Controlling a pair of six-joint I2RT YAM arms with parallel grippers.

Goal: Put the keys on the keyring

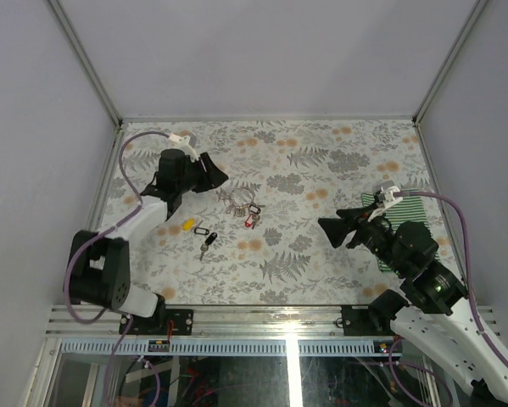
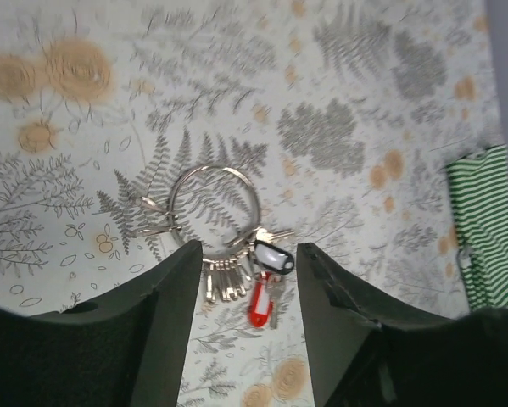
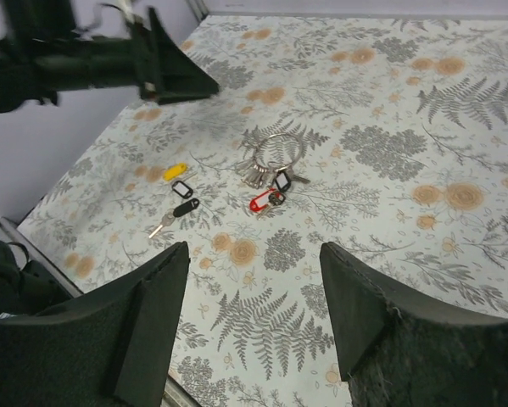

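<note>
The silver keyring (image 1: pixel 234 197) lies mid-table with a bunch of plain keys on it. It also shows in the left wrist view (image 2: pixel 215 168) and the right wrist view (image 3: pixel 270 136). The red-tagged key (image 1: pixel 252 221) (image 2: pixel 259 305) (image 3: pixel 262 202) lies at its near edge beside a black tag with a white label (image 2: pixel 273 257); I cannot tell if it is threaded. A yellow tag (image 1: pixel 187 225) (image 3: pixel 175 171) and two black-tagged keys (image 1: pixel 206 237) (image 3: pixel 184 208) lie loose to the left. My left gripper (image 1: pixel 215 178) (image 2: pixel 249 247) is open and empty above the ring. My right gripper (image 1: pixel 330 229) (image 3: pixel 254 249) is open and empty, to the right.
A green striped cloth (image 1: pixel 415 202) (image 2: pixel 487 229) lies at the table's right side, partly under the right arm. The left arm (image 3: pixel 92 64) crosses the top left of the right wrist view. Grey walls enclose the floral table (image 1: pixel 338 161).
</note>
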